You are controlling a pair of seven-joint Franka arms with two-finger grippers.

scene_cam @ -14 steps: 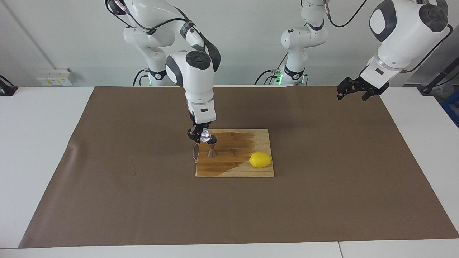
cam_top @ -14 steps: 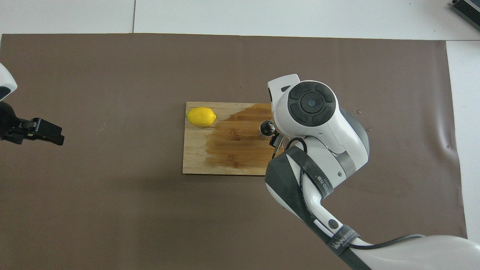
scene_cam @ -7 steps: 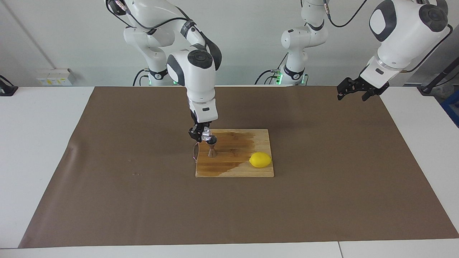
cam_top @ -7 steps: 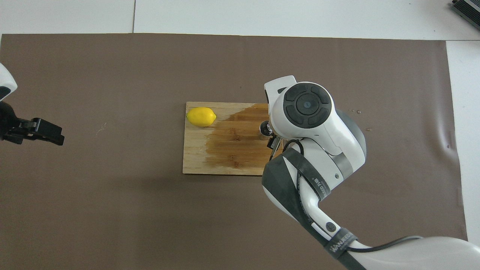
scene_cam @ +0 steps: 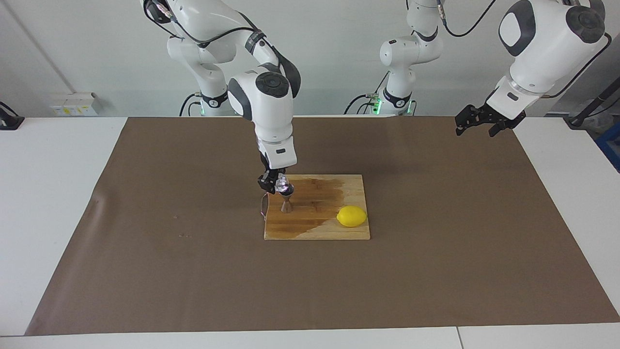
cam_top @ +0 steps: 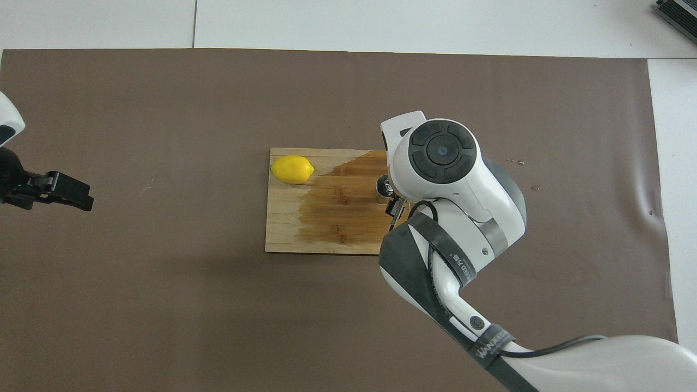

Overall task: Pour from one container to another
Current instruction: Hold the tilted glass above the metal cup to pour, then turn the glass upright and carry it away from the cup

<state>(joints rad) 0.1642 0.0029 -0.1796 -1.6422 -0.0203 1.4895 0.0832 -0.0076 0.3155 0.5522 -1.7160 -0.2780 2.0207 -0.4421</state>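
A small clear glass cup hangs tipped just above the steel jigger, with my right gripper shut on it. The jigger stands upright on the wooden cutting board, at the board's edge toward the right arm's end. In the overhead view the right arm's wrist covers the cup and most of the jigger. My left gripper waits open in the air over the brown mat's corner at the left arm's end, and shows at the edge of the overhead view.
A yellow lemon lies on the board's corner toward the left arm's end, farther from the robots than the jigger. A dark wet stain covers much of the board. The brown mat spreads over the white table.
The right arm has barely moved, still holding the cup over the jigger's mouth. The left arm has not moved.
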